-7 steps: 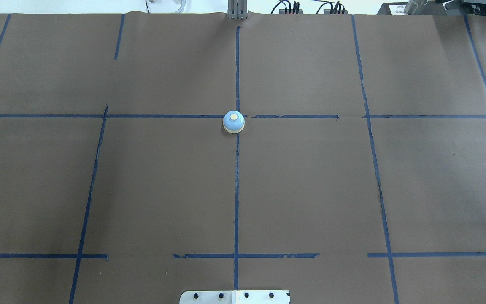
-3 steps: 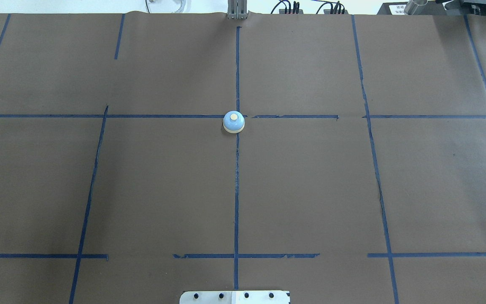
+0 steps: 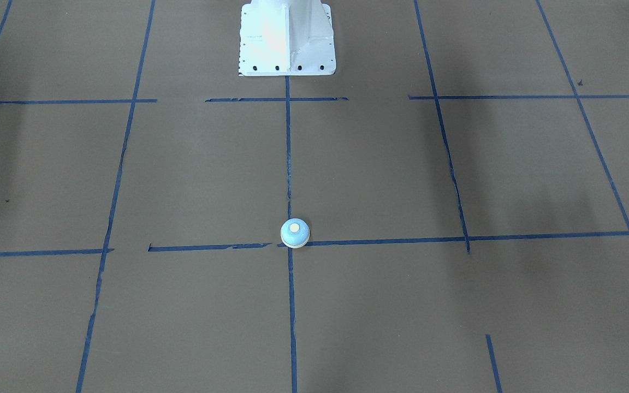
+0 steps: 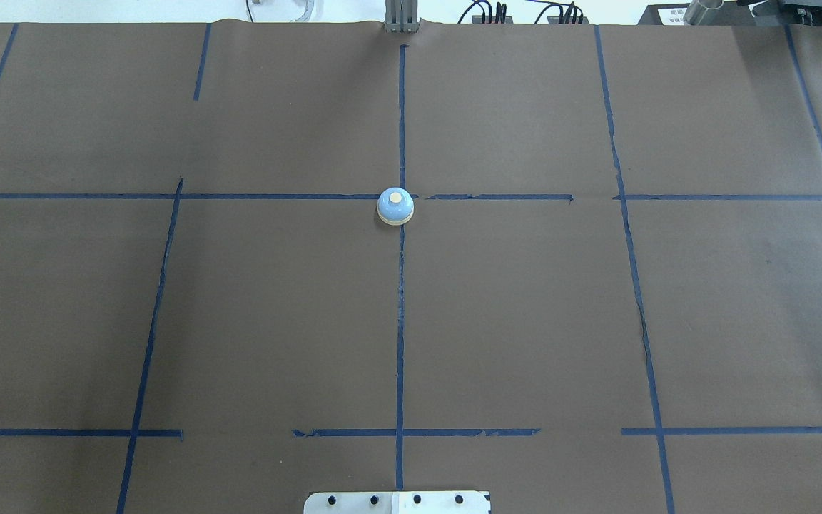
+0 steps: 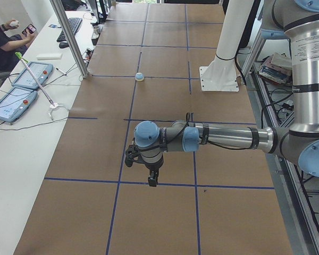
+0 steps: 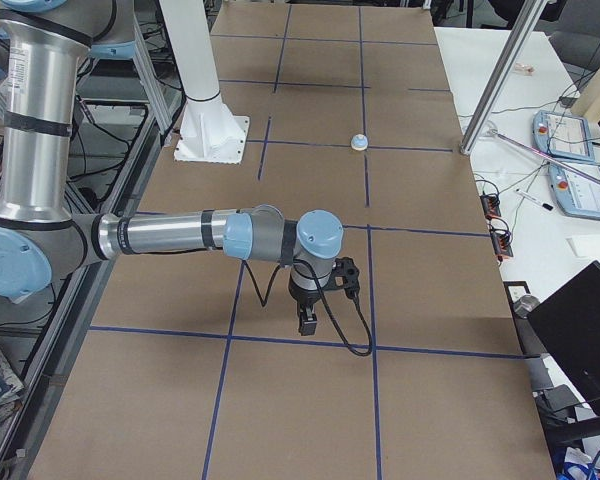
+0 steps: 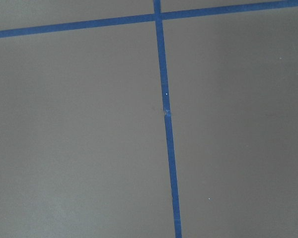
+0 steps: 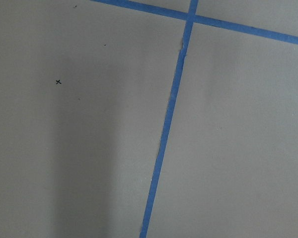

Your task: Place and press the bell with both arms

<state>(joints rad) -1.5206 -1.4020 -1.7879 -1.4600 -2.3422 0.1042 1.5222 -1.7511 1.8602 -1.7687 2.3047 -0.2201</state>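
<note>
Straight out from the white pedestal [image 3: 287, 38], where two blue tape lines [image 4: 401, 128] cross, we see the bell [image 4: 395, 206] standing upright on the brown paper-covered table [image 4: 525, 321] — light-blue dome, cream button on top, with nothing touching it. The left arm [image 5: 223, 137] and the right arm [image 6: 170, 235] reach out on opposite sides of the pedestal, both well apart from the bell. We find the left gripper [image 5: 152, 179] and the right gripper [image 6: 307, 322] only in the side views, each pointing down from well above the paper near a tape line. We cannot tell whether either claw is open or closed — the fingers are small and dark there. Both wrist cameras show only paper and tape.
</note>
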